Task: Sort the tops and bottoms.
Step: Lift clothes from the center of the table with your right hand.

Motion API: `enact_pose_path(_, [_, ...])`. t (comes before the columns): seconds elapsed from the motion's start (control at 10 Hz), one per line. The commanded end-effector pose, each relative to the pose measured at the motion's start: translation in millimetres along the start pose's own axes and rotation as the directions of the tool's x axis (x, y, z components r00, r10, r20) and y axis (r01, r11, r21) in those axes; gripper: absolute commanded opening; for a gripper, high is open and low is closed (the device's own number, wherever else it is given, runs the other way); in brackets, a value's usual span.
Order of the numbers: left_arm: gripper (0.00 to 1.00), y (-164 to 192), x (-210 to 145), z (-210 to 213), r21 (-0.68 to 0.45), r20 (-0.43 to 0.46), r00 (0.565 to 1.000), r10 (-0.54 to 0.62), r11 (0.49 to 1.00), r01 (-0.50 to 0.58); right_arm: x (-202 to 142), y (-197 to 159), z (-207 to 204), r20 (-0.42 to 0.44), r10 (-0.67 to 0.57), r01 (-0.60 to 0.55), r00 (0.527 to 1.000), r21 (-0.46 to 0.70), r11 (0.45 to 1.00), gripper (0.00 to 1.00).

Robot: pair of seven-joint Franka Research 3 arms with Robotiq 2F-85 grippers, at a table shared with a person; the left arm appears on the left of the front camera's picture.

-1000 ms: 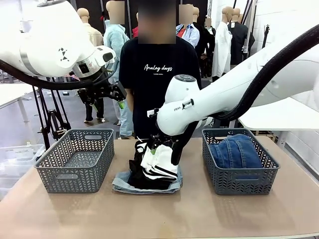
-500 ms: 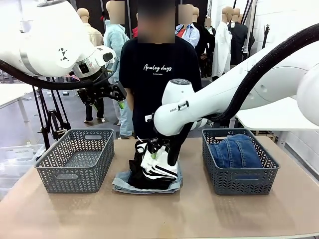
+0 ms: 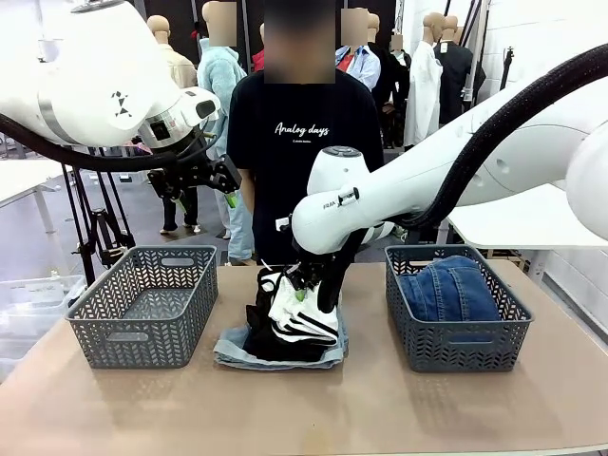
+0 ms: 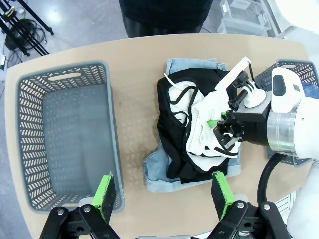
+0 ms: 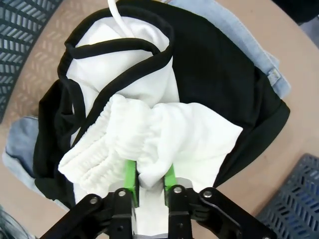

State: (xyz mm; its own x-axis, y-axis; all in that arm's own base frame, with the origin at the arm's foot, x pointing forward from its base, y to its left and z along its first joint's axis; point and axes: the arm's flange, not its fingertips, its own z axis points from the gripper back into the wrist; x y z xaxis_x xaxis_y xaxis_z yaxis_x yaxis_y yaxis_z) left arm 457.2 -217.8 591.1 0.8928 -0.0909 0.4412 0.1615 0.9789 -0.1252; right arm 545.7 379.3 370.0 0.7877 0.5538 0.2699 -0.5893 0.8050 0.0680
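Note:
In the middle of the table lies a pile: a white top with black trim [image 3: 302, 309] [image 4: 205, 124] [image 5: 149, 119] on a black top [image 3: 264, 339] [image 4: 169, 142] [image 5: 224, 84], both on pale light-blue denim shorts [image 3: 231, 354] [image 4: 158, 175] [image 5: 241, 42]. My right gripper [image 3: 306, 285] [image 4: 220, 130] [image 5: 148, 174] is down on the pile, its green pads pinching a bunched fold of the white top. A dark blue denim garment [image 3: 446, 290] fills the right basket [image 3: 456, 349]. Up at the left, high above the table, my left gripper [image 3: 226, 192] [image 4: 162, 191] hangs open and holds nothing.
The grey left basket [image 3: 104, 334] [image 4: 30, 129] stands at the table's left with nothing in it. A person in a black T-shirt [image 3: 299, 133] stands at the far edge behind the pile. Bare tabletop runs along the front.
My right gripper's jaws have closed on the white top, and the arm has lowered slightly onto the pile. The left arm has not moved.

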Motion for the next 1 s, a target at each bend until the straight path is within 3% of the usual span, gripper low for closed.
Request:
enact_pose_path(0.0, [1.0, 2.2, 1.5, 0.7, -0.001, 0.008, 1.0, 0.003, 1.0, -0.003, -0.1, -0.7, 3.1, -0.02, -0.003, 0.003, 1.0, 0.019, 1.0, 0.0])
enact_pose_path(0.4, [1.0, 2.2, 1.5, 0.7, -0.001, 0.008, 1.0, 0.003, 1.0, -0.003, -16.6, -4.6, 34.0, 0.021, -0.033, 0.031, 0.999, 0.083, 0.996, 0.0])
enact_pose_path(0.9, [1.0, 2.2, 1.5, 0.7, -0.001, 0.008, 1.0, 0.003, 1.0, -0.003, -48.3, -8.4, 147.3, 0.301, -0.036, 0.042, 0.953, -0.012, 0.999, 0.0])
